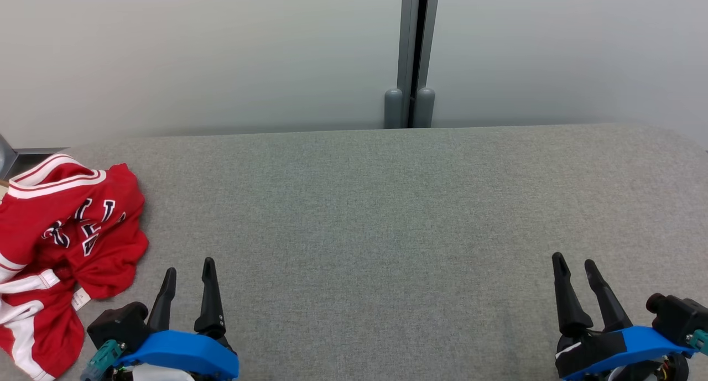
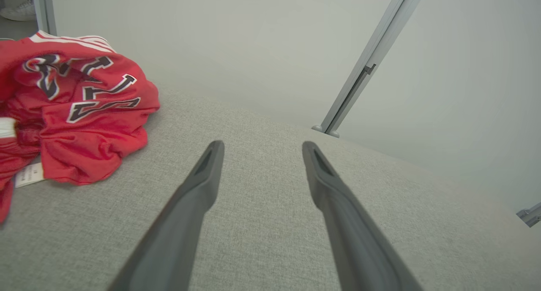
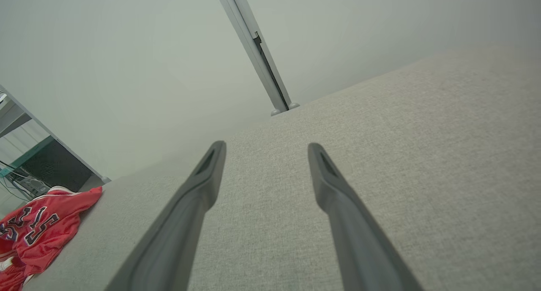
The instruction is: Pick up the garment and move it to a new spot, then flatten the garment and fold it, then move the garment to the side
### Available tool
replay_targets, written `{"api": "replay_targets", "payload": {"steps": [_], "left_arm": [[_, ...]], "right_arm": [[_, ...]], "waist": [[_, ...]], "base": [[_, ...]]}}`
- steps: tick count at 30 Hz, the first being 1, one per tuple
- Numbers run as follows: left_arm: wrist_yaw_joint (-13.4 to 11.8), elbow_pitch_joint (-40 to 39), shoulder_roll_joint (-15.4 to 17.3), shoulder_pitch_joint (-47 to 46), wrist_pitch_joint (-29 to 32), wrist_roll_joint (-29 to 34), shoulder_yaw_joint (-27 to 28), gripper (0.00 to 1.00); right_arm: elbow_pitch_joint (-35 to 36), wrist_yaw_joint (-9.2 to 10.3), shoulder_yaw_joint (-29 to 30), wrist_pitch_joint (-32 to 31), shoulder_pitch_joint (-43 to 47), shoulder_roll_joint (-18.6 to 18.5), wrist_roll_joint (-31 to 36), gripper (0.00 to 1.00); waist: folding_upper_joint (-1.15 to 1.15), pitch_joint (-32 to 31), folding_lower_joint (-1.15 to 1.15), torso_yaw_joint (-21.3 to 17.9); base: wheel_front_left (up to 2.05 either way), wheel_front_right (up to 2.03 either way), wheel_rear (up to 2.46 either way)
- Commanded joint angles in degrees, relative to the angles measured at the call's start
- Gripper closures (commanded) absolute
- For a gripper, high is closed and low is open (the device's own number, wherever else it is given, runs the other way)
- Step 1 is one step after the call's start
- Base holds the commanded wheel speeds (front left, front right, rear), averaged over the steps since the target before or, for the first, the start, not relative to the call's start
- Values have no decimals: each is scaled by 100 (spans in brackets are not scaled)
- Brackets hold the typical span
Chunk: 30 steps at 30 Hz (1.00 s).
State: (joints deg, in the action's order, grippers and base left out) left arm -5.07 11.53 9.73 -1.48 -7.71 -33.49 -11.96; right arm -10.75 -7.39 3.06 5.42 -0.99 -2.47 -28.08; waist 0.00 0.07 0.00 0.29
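While left gripper (image 1: 189, 266) and right gripper (image 1: 573, 259) rest spread, empty, red garment (image 1: 61, 243) lies crumpled at near left of grey table (image 1: 387, 215). Judged light, limp, slippery; pinch raised fold nearest left gripper.

Even, soft, bright light; faint shadows; wrist views bend at edges.

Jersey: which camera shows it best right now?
Head view: the jersey lies crumpled at the left, most of it visible from above. Left wrist view shows the jersey closer but cropped. Right wrist view shows the jersey small, distant and partly cut off.
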Motion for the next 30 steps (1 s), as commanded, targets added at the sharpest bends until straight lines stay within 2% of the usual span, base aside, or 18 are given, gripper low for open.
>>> {"api": "replay_targets", "payload": {"steps": [1, 30], "left_arm": [[-42, -58, 59, 15, -40, 137, -41, 0], [-388, -60, 231, 157, -57, 1026, -374, 0]], "right_arm": [[52, -11, 11, 50, 4, -44, 153, 0], [77, -14, 77, 17, 151, -52, 1422, 0]], "waist": [[0, -1, 0, 1], [0, -58, 0, -5]], "base": [[0, 0, 0], [0, 0, 0]]}}
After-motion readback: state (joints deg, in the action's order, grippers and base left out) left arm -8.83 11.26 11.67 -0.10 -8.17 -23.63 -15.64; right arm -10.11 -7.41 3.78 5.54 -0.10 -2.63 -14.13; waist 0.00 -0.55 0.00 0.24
